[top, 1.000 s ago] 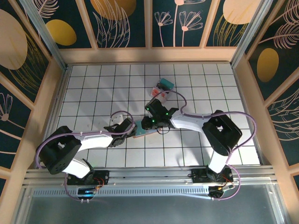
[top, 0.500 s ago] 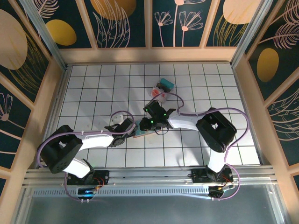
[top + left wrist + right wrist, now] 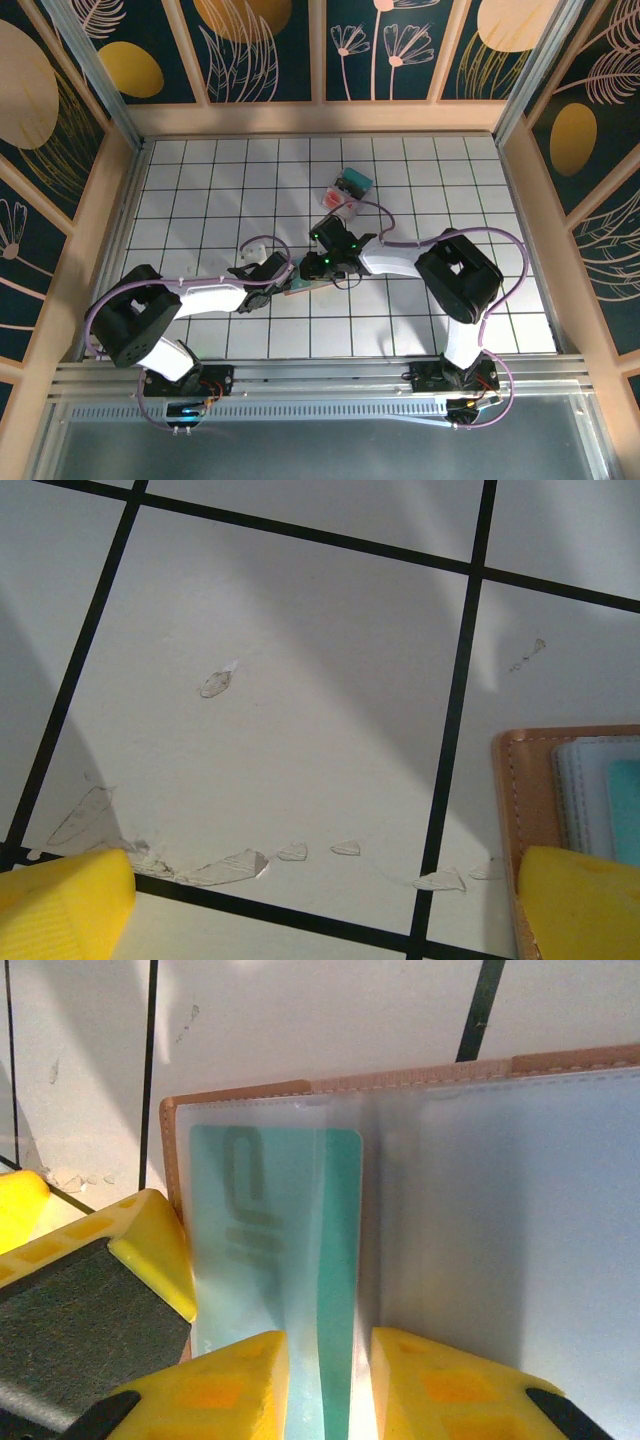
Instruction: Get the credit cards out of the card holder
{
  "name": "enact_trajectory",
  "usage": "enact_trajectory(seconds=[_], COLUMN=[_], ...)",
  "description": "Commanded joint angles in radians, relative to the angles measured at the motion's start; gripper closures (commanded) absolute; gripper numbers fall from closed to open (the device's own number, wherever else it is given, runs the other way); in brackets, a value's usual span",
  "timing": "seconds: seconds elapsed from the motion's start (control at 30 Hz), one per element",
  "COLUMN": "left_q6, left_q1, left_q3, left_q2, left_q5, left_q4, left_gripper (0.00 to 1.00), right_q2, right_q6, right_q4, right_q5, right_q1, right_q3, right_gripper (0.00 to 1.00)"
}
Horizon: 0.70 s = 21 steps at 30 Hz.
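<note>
White tiles with black grid lines cover the table [image 3: 200, 180], and dark panels painted with leaves and golden ovals stand around it. My left gripper [image 3: 320, 910] is low over the tiles near the middle of the table, and its jaws are wide apart, holding nothing. In the left wrist view one yellow fingertip is over a bare tile with some chipped marks, and the other sits at the tan stitched edge of the card holder [image 3: 303, 286]. This card holder lies opened flat on the tiles between my two grippers, with the pale blue-grey inside turned up. A teal card [image 3: 270, 1220] is inside its clear sleeve, close to the left border of the leather. My right gripper [image 3: 328, 1385] comes from the right side and is directly over the holder. Its two yellow fingers are drawn close together, and they are still apart, one on each side of the right edge of the teal card beside the middle fold of the sleeve. Farther back on the table, just beyond my right gripper, lies a clear plastic box [image 3: 347, 193] with red and teal contents, apart from the holder.
</note>
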Motion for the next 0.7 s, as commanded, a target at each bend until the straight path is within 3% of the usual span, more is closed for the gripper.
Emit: enact_trajectory(seconds=[0.0, 0.67], left_q6=[0.003, 0.002], left_q1=[0.012, 0.012], left_q3=[-0.024, -0.015], left_q2=[0.063, 0.086], left_q5=[0.068, 0.077], left_q4=[-0.003, -0.007], left_gripper=[0.01, 0.01], right_q2=[0.0, -0.056], right_q6=[0.026, 0.053], right_q4=[0.058, 0.165], right_q5=[-0.058, -0.136], right_q1=[-0.012, -0.03], right_q3=[-0.027, -0.045], right_gripper=[0.74, 0.81])
